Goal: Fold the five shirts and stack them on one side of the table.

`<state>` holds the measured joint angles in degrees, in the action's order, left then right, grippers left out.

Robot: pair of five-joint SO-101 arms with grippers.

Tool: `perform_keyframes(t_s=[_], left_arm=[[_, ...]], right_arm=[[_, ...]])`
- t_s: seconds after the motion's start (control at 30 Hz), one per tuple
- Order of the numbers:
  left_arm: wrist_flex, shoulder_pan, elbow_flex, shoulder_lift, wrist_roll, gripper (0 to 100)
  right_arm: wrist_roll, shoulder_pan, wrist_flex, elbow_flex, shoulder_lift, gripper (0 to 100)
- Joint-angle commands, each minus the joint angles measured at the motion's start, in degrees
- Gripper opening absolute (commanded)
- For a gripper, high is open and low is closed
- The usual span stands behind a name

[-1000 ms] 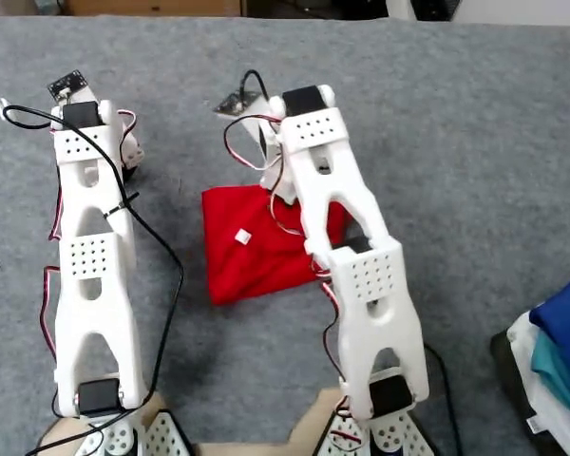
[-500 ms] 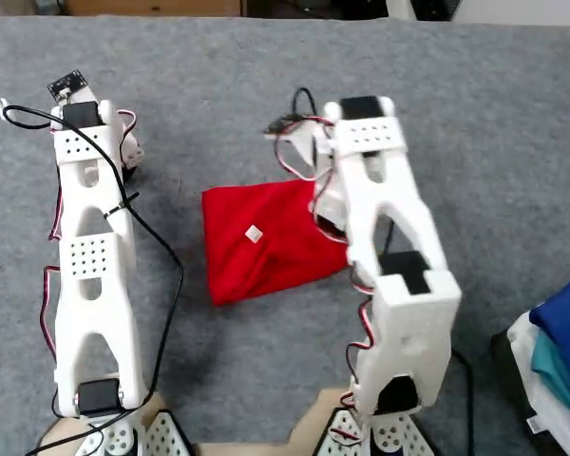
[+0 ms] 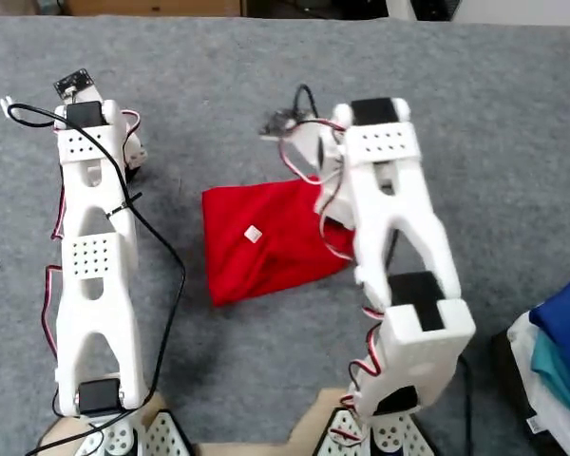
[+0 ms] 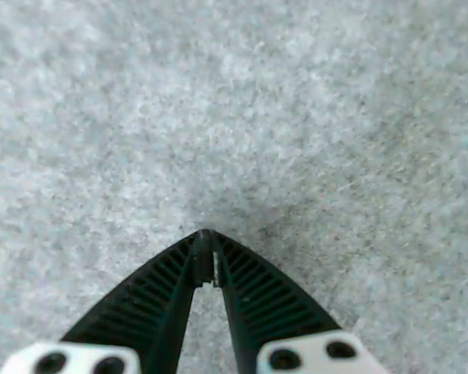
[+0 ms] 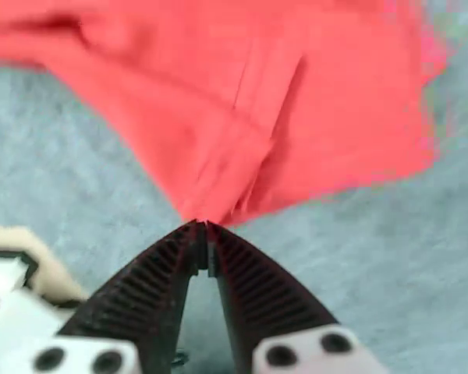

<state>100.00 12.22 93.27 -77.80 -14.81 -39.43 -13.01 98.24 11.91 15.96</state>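
Red shirt (image 3: 256,252) lying on grey worktop (image 3: 494,142).
Right end effector (image 5: 201,234) clamped on its edge; left end effector (image 4: 205,241) closed, empty, over worktop.

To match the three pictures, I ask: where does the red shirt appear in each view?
High view: red shirt lies between the arms, partly under the right arm.
Left wrist view: grey table cover beyond the left gripper.
Right wrist view: red shirt beyond the right gripper, which pinches its edge.
Shared landmark: the grey table cover.

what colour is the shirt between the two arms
The shirt is red, seen best in the high view.
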Motion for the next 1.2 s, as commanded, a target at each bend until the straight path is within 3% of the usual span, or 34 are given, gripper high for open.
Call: perform_keyframes(t_s=[0.0, 0.43, 0.83, 1.17], left_arm=[[-0.62, -0.7, 2.55, 0.4, 0.53, 2], [-0.62, -0.79, 2.55, 0.4, 0.53, 2], [-0.62, -0.62, 2.55, 0.4, 0.53, 2], [-0.62, -0.62, 2.55, 0.4, 0.53, 2]], right_arm=[[1.93, -4.35, -1.05, 9.19, 3.47, 0.5], [6.15, -9.54, 4.13, 47.34, 34.24, 0.5], [6.59, -9.1, 4.04, 30.02, 29.32, 0.5], [6.33, -4.26, 4.04, 20.7, 20.26, 0.5]])
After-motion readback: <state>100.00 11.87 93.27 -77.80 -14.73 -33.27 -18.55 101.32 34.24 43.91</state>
